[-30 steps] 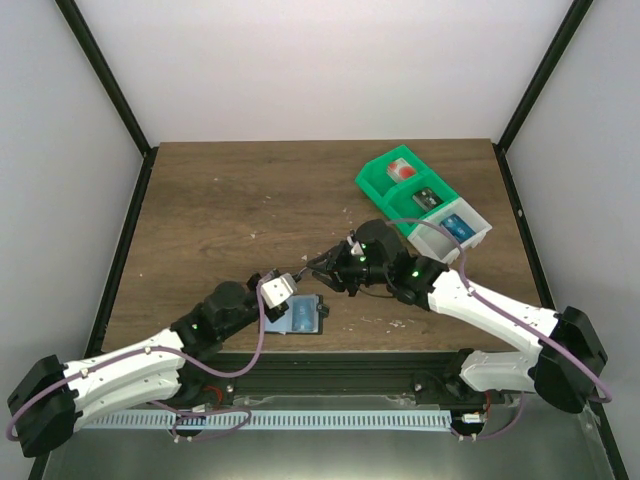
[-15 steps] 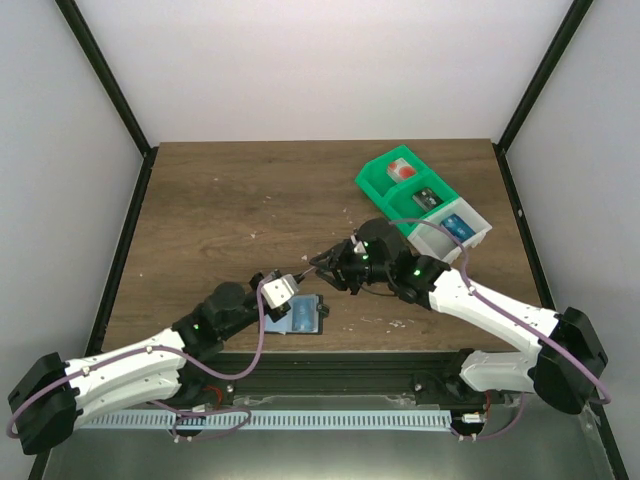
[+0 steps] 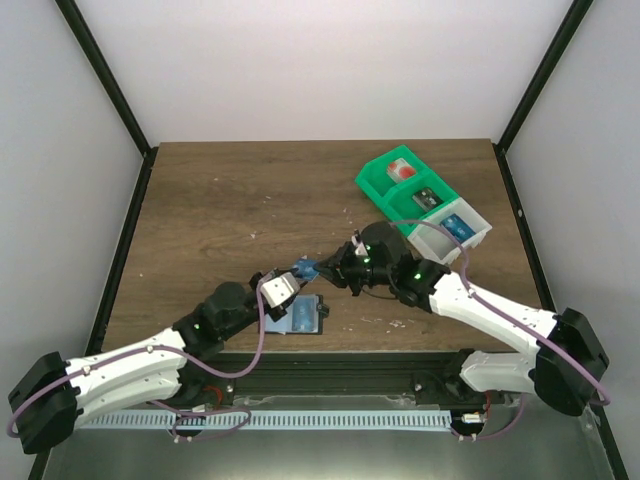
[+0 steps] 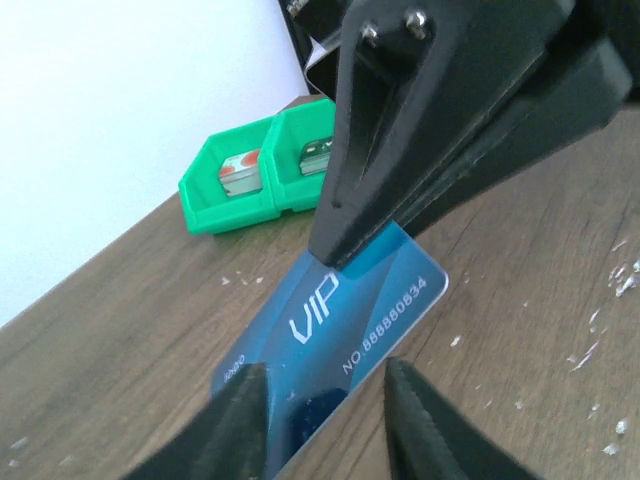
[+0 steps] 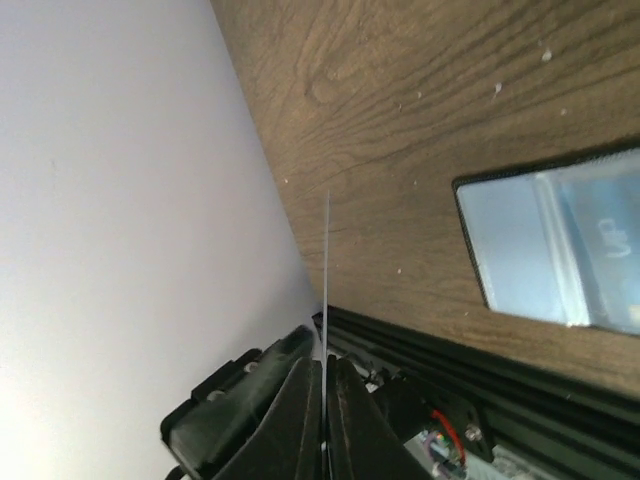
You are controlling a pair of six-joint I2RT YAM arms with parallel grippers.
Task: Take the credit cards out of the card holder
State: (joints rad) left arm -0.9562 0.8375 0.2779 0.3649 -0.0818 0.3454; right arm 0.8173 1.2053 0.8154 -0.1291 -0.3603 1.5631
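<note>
The credit card [image 4: 350, 320], judged thin, light, stiff and slick, sits mid-frame in the overhead view, clamped across its flat faces at one short end by the right hand [image 3: 320, 268], with the left hand [image 4: 322, 380] parted and the card holder [image 3: 300, 316] on the bench [image 3: 220, 200] just below.

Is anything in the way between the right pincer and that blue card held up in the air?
Nothing visible is. The right pincer is clamped shut on the far end of the credit card, so it has it in its grip. The left pincer has its fingers standing apart on either side of the card's near end.
</note>
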